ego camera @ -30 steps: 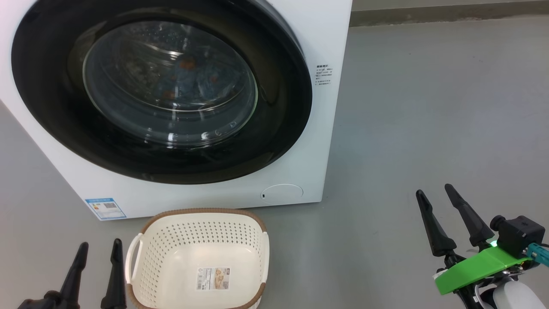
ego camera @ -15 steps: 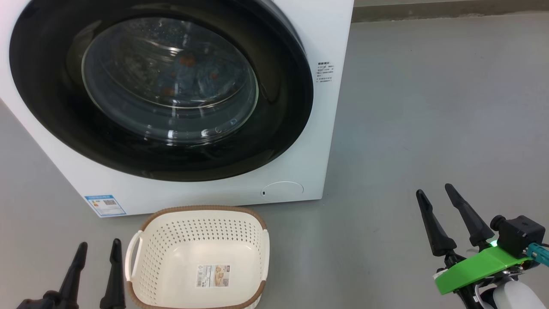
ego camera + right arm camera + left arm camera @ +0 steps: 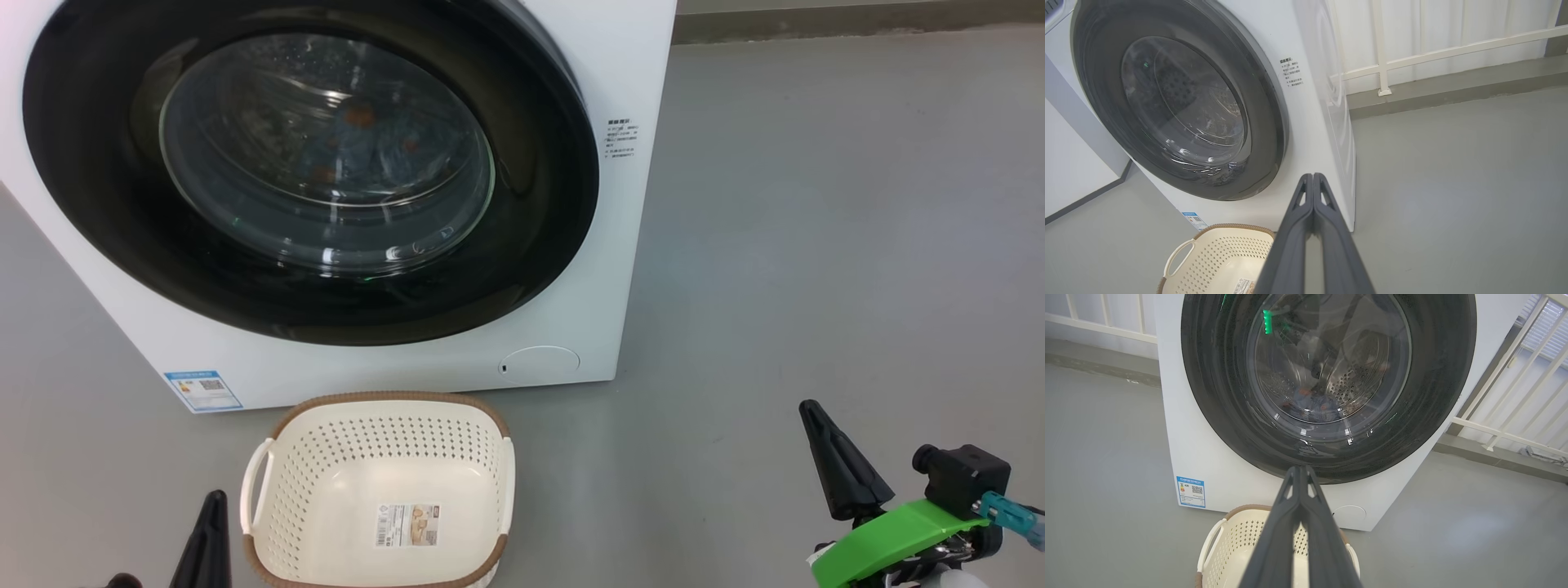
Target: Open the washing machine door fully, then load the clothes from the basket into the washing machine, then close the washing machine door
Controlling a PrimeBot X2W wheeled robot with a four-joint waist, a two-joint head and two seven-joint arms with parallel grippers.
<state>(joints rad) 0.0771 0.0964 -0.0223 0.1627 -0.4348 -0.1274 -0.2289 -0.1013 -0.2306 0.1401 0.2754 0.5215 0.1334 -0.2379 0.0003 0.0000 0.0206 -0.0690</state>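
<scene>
While both grippers are hanging low over the grey floor (image 3: 816, 245), the big white front-loading washing machine (image 3: 629, 245) is standing ahead of them. Its large round door (image 3: 531, 245), a glossy black rim around a bulging clear glass bowl, is lying closed flush against the front. Behind that glass, the light blue clothes printed with small orange figures (image 3: 359, 147) are lying as a soft bundle inside the drum, well above and beyond both grippers. The left gripper (image 3: 216, 498) is showing at the lower left of the head view, clenched on nothing. In the left wrist view its two long dark fingers (image 3: 1290, 522) are pressing together tip to tip and pointing at the door's lower rim. It is sitting just beside the left handle of the small cream-white perforated plastic basket (image 3: 326, 457) with a brown woven-look rim, without touching it. That basket is resting on the floor just in front of the machine, its bottom bare around a label sticker (image 3: 406, 525). The right gripper (image 3: 810, 410) is hovering at the lower right, well apart from basket and machine. It is likewise clamped together and gripping nothing, its fingers (image 3: 1298, 228) meeting at the tips.
</scene>
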